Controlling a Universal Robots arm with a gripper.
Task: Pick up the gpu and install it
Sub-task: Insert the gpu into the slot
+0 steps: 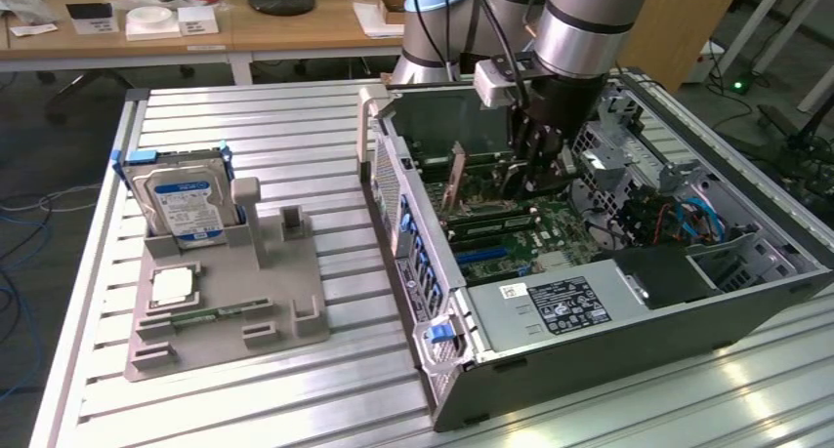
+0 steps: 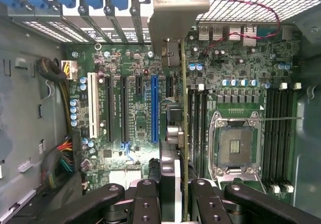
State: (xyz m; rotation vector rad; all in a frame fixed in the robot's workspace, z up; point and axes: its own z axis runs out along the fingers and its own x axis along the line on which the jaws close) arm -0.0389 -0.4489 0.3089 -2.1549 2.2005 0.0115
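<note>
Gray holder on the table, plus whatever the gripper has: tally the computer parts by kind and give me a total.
hard drive: 1
CPU: 1
memory stick: 1
gpu: 1
Total: 4

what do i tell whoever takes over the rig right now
Hold: the gripper has its fingers shut on the gpu.
Place: the gpu stands upright inside the computer case, over the motherboard, with its metal bracket toward the case's rear slots.
Done: the gpu is picked up and brought into the case.
Left: whether it sits in a slot cannot be told, and it is not yet released.
</note>
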